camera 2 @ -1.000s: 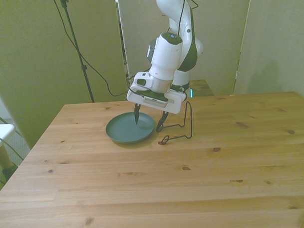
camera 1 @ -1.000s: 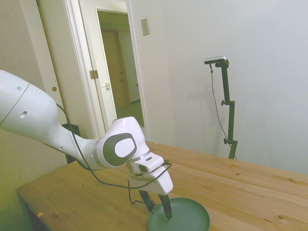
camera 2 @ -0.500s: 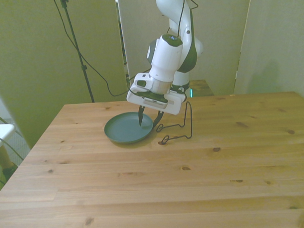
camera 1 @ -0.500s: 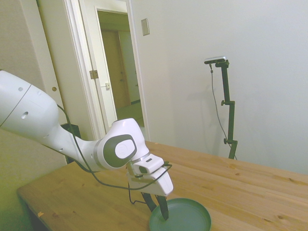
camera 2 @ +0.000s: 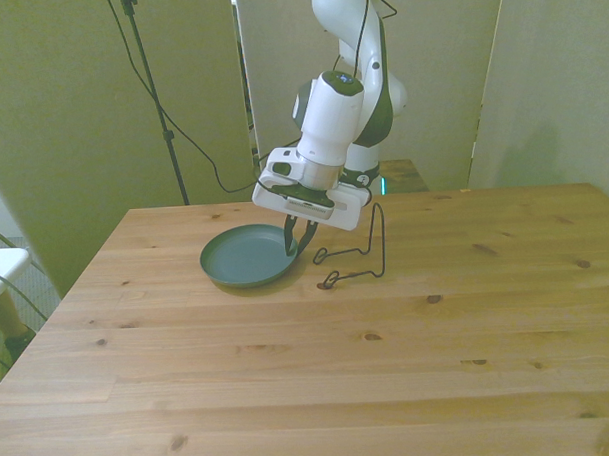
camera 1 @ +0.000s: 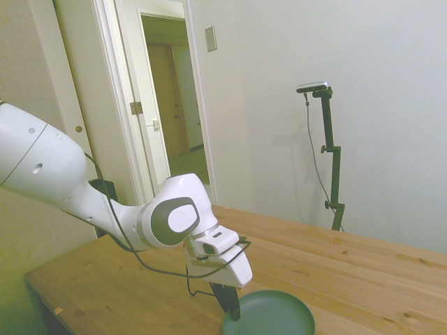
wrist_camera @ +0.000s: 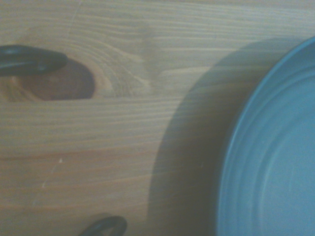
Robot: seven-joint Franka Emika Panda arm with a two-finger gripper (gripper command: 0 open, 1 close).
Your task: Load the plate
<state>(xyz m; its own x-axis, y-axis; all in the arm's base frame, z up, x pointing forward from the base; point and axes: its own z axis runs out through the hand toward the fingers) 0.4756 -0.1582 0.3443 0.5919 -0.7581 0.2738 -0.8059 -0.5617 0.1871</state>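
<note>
The fingers [camera 2: 291,238] are pinching the plate [camera 2: 247,256] at its rim beside the wire rack [camera 2: 353,254]. The plate is still resting on the table [camera 2: 389,365], probably to be carried to the rack.

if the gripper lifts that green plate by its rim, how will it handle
The plate looks rigid, so it probably won't flex. Its matte surface may give fair grip, but the shallow rim offers little to pinch. Held at one edge by the gripper, it would likely droop or pivot.
</note>
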